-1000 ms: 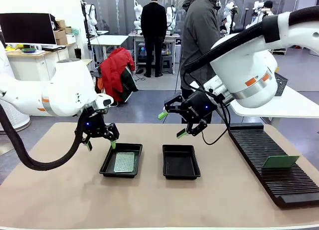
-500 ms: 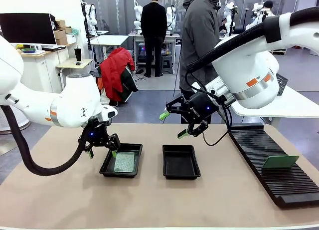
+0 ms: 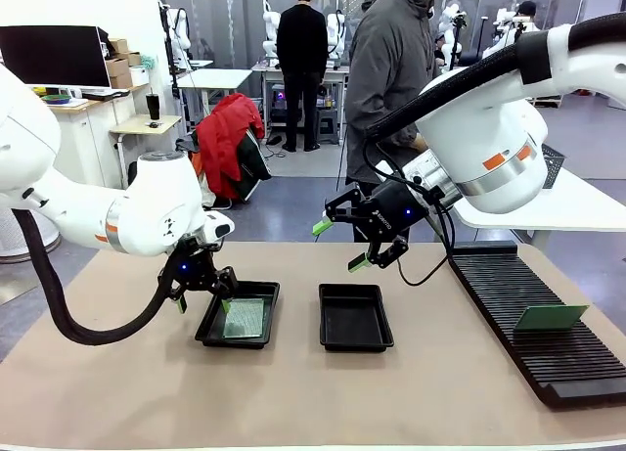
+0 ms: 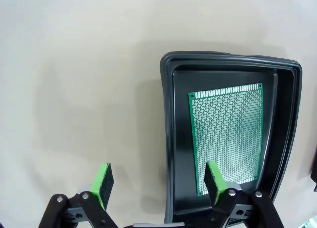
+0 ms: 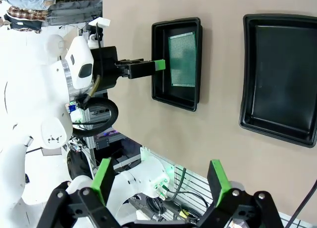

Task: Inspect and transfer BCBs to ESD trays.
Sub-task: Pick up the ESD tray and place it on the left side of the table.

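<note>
Your left gripper (image 4: pixel 158 181) hangs with its jaws spread and nothing between them, low beside the left of two shallow black plastic trays (image 4: pixel 166 139). That tray holds a thin green perforated circuit board (image 4: pixel 227 139), flat on its floor. In the left wrist view the gripper straddles the tray's rim: one green pad (image 4: pixel 103 181) is over the bare tan table (image 4: pixel 74 65), the other over the tray's inside at the board's near corner. The board therefore lies off to that second pad's side and ahead. Its long axis runs away from the wrist, along the tray's length and across the line on which the jaws close. Your right gripper (image 3: pixel 339 246), likewise spread and empty, hovers above the empty right tray (image 3: pixel 356 319), farther from that board. A second green board (image 3: pixel 551 317) stands in the long black slotted rack (image 3: pixel 509 285).
</note>
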You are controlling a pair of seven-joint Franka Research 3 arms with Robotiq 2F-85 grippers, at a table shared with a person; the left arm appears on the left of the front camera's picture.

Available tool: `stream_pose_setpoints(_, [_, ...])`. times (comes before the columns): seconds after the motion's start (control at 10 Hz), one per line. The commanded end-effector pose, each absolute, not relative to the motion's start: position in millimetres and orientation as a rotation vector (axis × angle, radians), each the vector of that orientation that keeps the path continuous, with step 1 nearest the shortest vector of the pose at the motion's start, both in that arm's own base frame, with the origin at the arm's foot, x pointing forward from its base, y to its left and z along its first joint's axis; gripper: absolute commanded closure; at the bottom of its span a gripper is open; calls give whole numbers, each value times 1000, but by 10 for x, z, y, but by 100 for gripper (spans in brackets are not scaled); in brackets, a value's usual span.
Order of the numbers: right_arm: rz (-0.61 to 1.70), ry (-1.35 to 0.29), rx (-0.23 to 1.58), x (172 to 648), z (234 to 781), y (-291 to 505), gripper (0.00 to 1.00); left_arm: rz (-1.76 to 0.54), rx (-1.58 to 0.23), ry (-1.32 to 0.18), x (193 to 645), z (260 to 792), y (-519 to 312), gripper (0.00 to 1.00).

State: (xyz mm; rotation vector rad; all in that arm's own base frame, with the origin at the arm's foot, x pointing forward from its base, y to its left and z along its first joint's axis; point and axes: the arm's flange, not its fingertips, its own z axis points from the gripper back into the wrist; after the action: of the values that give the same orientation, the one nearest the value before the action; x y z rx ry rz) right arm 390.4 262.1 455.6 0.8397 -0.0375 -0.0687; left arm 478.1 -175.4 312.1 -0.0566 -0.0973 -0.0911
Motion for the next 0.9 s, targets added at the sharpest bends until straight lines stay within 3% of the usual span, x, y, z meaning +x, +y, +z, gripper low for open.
stream_pose_setpoints(0.0, [-73,-36,835,3910,4559,2624,0,-88,-20,-121,4817,3073,-1831,6])
stream_pose_setpoints(0.8, [-73,-36,835,3910,4559,2624,0,-94,-24,-136,4787,3115,-1853,68])
